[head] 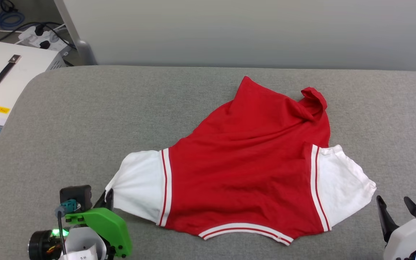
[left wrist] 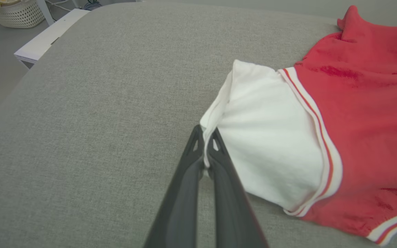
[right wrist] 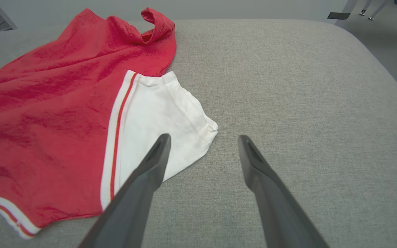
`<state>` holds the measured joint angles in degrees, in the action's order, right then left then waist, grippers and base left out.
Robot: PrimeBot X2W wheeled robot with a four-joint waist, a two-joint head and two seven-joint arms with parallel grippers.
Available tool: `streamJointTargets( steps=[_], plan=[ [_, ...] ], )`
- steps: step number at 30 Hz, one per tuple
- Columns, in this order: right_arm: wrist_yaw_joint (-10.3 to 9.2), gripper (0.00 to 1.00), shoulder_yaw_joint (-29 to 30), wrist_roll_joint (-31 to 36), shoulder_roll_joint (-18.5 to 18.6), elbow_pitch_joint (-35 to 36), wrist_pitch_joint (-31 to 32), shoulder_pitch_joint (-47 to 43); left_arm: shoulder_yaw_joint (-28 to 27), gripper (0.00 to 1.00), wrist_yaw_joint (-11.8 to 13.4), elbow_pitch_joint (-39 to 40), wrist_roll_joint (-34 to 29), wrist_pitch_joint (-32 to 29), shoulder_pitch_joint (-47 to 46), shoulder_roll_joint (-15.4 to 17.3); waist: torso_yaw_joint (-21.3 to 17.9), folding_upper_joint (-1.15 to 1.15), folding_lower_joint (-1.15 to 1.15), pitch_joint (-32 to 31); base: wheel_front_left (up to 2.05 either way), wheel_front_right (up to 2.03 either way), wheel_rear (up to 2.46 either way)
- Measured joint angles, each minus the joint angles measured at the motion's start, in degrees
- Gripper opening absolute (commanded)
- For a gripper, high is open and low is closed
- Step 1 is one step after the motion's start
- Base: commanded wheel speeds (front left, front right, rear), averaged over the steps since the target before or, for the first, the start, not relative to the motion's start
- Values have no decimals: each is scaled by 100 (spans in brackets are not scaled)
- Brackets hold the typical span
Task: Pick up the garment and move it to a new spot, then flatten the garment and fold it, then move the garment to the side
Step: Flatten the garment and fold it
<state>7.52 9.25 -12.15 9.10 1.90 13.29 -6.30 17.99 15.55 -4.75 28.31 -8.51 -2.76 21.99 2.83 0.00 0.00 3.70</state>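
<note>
Near the middle of the grey padded worktop (head: 85,119), lying spread with its plain red side up: the garment (head: 244,159), striped neckline turned toward the robot, hem at the far side, far corner (head: 312,97) curling up off the cloth. Reaching out to either side, two white sleeves, each offering a handle to the arm nearest it.

Pinching the cuff edge of the left-hand sleeve (left wrist: 271,137) with the left gripper (left wrist: 204,134), jaws clamping a thin fold of white fabric, raised above the surface. Hovering just beside the right-hand sleeve (right wrist: 157,113) with the right gripper (right wrist: 203,137), jaws standing wide open and gripping nothing.

Judging from this: working toward matched holds at both sleeves, probably for lifting or tugging the body flat without bunching. Needing the right side to catch its cuff before any pull, or risking dragging the shirt askew.

Beyond the worktop's left end, sitting lower down, a white case (head: 2,72) with a dark handle.
</note>
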Motion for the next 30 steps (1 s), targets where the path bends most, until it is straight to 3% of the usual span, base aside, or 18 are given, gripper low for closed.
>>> streamJointTargets(
  steps=[7, 13, 17, 23, 30],
  plan=[
    [0, 100, 169, 24, 227, 111, 1260, -1, 221, 0, -196, 1089, 520, -808, 338, 33, 291, 0, 0, -23, 0, 0, 0],
    [0, 100, 174, -5, 609, 325, 2752, 476, 332, 0, -157, 1811, 625, -1511, 356, 219, 414, 0, 0, 180, 0, 0, 0],
    [0, 100, 88, -69, 831, 227, 3410, 886, 380, 0, -111, 2119, 624, -1734, 350, 288, 487, 0, 0, 368, 0, 0, 0],
    [0, 100, -10, -91, 957, -242, 3900, 1286, 447, 0, -96, 2238, 626, -1879, 323, 300, 623, 0, 0, 654, 0, 0, 0],
    [0, 100, -78, -122, 1074, -883, 3862, 1653, 549, 0, -133, 2189, 642, -1885, 190, 279, 775, 0, 0, 957, 0, 0, 0]
  ],
)
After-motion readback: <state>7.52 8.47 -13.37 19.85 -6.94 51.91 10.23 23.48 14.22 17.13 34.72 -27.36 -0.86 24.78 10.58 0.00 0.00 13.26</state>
